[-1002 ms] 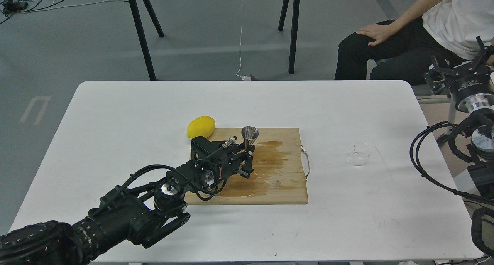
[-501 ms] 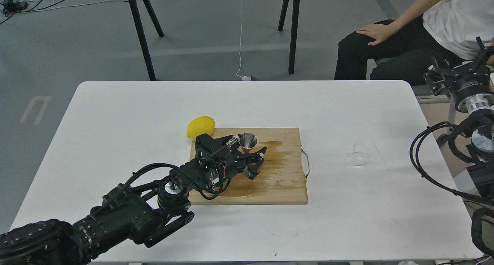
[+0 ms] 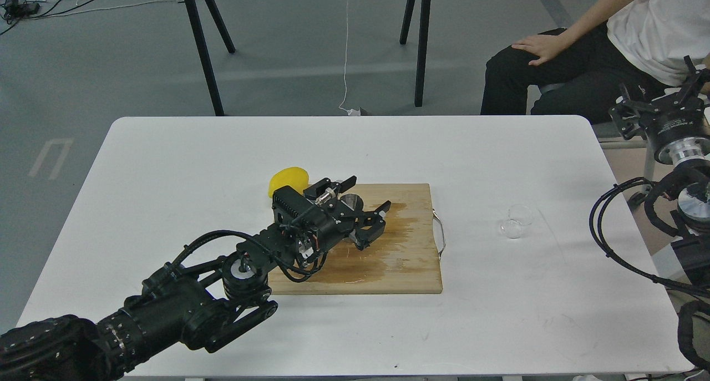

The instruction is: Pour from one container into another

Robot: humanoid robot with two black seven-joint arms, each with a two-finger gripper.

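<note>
The steel jigger (image 3: 350, 199) stands near the middle of the wooden cutting board (image 3: 405, 259), mostly hidden behind my left gripper. My left gripper (image 3: 369, 193) is open, one finger (image 3: 348, 181) behind the jigger and the other (image 3: 384, 208) to its right, so the jaws straddle it. The clear glass cup (image 3: 516, 221) sits on the white table to the right of the board, with nothing holding it. Far off the table's right edge, my right gripper (image 3: 659, 90) is raised with its fingers spread and nothing in them.
A yellow lemon (image 3: 285, 179) lies at the board's back left corner, just behind my left wrist. The board has a dark wet stain (image 3: 396, 225) and a metal handle (image 3: 441, 234) on its right side. A seated person (image 3: 582, 48) is beyond the table's far right corner.
My left gripper has opened wide and moved up and forward around the jigger, which it now largely hides. The glass cup and the right arm have stayed put.
</note>
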